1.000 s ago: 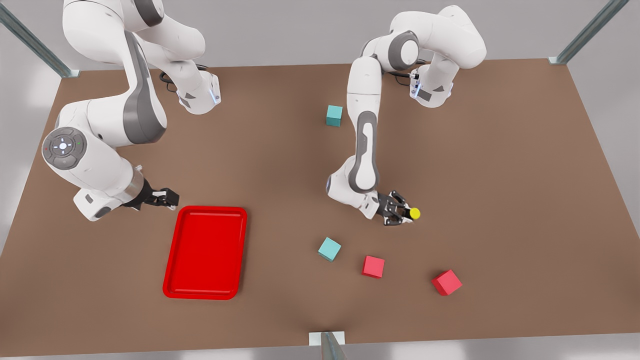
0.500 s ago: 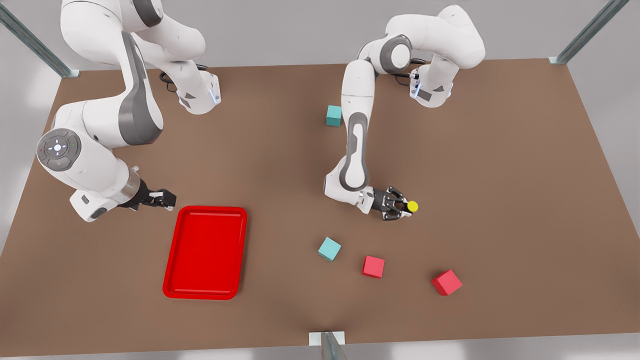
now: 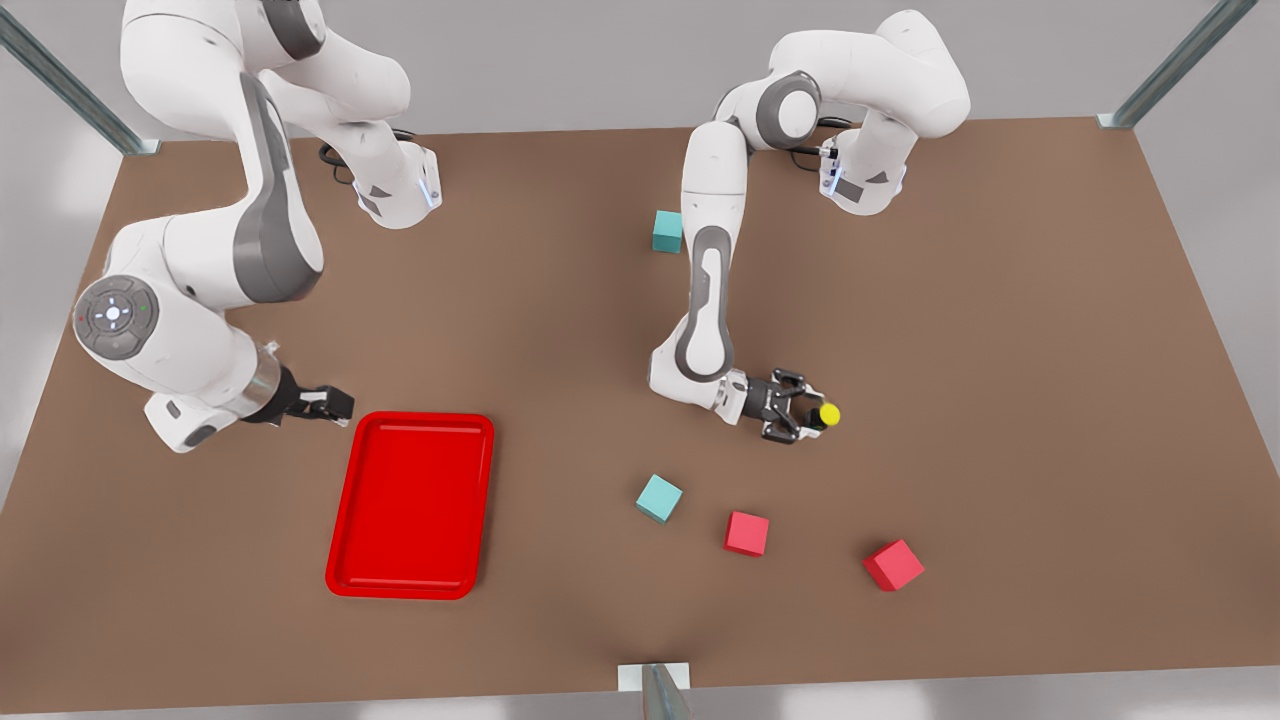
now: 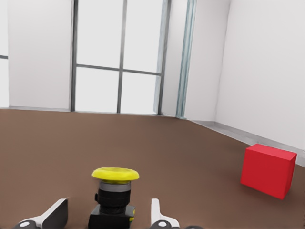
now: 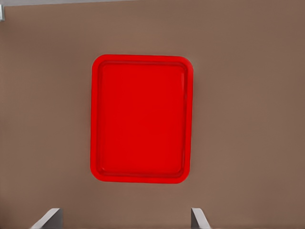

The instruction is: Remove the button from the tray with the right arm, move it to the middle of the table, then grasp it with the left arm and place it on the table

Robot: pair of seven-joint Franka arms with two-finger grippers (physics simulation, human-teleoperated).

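Note:
The button (image 3: 828,414) has a yellow cap and a dark body, and it stands upright on the brown table (image 3: 1000,350) near the middle. My left gripper (image 3: 809,414) lies level around it and is open. In the left wrist view both fingers (image 4: 155,213) stand a little apart from the button (image 4: 114,195). The red tray (image 3: 411,505) holds nothing and lies toward the front view's left. Just off the tray's far left corner hangs my right gripper (image 3: 335,403), open, with its fingertips (image 5: 199,217) spread wide.
A teal cube (image 3: 659,498) and a red cube (image 3: 747,533) lie in front of the left gripper. Another red cube (image 3: 893,565) sits further to the front view's right and appears in the left wrist view (image 4: 268,169). A second teal cube (image 3: 667,231) lies behind the left arm.
The left gripper has turned level and opened, letting go of the button, which now stands free between its fingers. The right arm has shifted slightly beside the tray.

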